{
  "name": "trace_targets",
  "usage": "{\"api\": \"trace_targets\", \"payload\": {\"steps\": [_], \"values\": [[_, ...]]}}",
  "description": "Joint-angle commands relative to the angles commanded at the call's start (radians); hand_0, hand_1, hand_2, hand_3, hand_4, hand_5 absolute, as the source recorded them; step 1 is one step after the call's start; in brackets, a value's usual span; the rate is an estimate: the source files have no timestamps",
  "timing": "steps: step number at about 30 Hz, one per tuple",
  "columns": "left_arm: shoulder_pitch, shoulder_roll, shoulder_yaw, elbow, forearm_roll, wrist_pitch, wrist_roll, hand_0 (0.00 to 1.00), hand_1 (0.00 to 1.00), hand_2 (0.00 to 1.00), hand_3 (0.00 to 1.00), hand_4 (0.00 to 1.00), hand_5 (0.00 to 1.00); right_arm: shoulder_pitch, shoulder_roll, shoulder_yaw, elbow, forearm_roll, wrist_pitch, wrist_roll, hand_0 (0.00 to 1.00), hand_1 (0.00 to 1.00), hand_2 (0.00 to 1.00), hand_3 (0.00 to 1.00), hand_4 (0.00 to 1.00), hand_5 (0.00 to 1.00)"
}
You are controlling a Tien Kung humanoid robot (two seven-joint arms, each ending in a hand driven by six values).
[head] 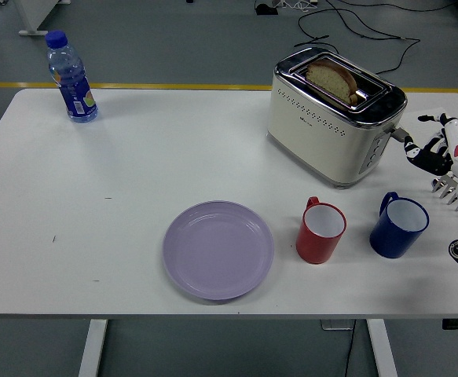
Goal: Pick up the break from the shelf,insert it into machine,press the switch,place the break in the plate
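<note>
Rightward, hand (431, 149) beside toaster (335, 118), bread (332, 80) inside

high head view, facing forward-down, whole table (134, 157) visible

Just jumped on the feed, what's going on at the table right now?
The slice of bread sits upright in the slot of the toaster, so insertion looks done. The right hand is beside the toaster's lever end, fingers spread, holding nothing and touching it with a fingertip. The purple plate is bare, near the table's front edge, with a red mug and a blue mug to its right. The left arm is out of view.
</note>
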State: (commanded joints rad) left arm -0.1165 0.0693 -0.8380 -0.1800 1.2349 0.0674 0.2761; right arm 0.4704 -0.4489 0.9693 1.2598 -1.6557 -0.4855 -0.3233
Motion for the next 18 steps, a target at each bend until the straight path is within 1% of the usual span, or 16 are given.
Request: {"api": "trace_targets", "payload": {"steps": [11, 15, 18], "values": [[-0.001, -0.001, 0.002, 0.0, -0.006, 0.001, -0.001, 0.654, 0.593, 0.597, 0.598, 0.331, 0.946, -0.007, -0.003, -0.025, 0.005, 0.01, 0.017, -0.004, 0.115, 0.135, 0.254, 0.735, 0.657, 0.35], [-0.001, -0.001, 0.004, 0.0, -0.008, 0.001, -0.002, 0.654, 0.593, 0.597, 0.599, 0.332, 0.947, -0.006, 0.0, -0.032, -0.005, 0.016, 0.019, -0.002, 0.115, 0.135, 0.254, 0.73, 0.656, 0.35], [-0.002, -0.002, 0.008, 0.0, -0.012, 0.001, -0.002, 0.654, 0.593, 0.597, 0.599, 0.332, 0.947, -0.004, 0.009, -0.032, -0.023, 0.025, 0.022, -0.002, 0.115, 0.135, 0.254, 0.73, 0.656, 0.35]]}}
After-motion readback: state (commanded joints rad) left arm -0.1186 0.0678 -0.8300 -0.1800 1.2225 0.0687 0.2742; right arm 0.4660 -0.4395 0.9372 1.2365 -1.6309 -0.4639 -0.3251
